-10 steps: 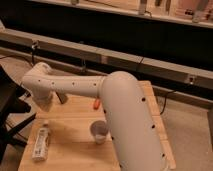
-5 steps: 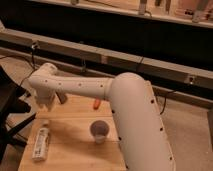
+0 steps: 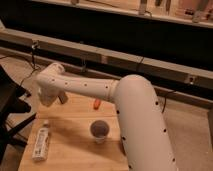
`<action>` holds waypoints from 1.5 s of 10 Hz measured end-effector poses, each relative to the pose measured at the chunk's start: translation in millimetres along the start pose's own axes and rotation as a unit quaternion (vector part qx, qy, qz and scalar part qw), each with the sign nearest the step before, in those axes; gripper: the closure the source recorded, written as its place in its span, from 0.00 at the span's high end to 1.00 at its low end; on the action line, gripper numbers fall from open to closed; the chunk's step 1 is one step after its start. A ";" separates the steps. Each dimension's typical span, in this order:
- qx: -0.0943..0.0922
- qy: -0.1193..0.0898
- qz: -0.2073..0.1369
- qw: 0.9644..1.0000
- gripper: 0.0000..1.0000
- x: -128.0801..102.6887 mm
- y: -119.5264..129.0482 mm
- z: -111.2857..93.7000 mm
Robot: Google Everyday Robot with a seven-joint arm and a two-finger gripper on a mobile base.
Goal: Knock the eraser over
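The end effector [image 3: 54, 99] is hovering over the far left corner of the desk [image 3: 75, 152]; I cannot tell whether it is spread or closed. A bottle [image 3: 41, 144] is lying near a cup [image 3: 99, 131].

We log the desk [image 3: 70, 156] in the foreground, with a long ledge [image 3: 125, 59] running behind it. On the desk, a bottle [image 3: 41, 143] lies flat at front left. A cup [image 3: 99, 131] stands upright to its right, near the middle, and a small oblong item [image 3: 96, 103] lies behind the cup. The end effector [image 3: 56, 98] hangs over the back left corner, left of that item. The arm [image 3: 137, 115] reaches in from the right. A chair [image 3: 10, 105] stands left of the desk.
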 end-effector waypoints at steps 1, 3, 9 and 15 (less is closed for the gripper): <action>-0.002 0.002 0.003 1.000 0.00 3.8 1.6 -0.5; 0.000 0.005 0.013 1.000 0.00 15.6 5.0 -0.5; 0.014 0.006 0.032 0.999 0.00 68.1 15.4 2.7; 0.029 0.006 0.041 0.999 0.00 125.3 13.6 6.1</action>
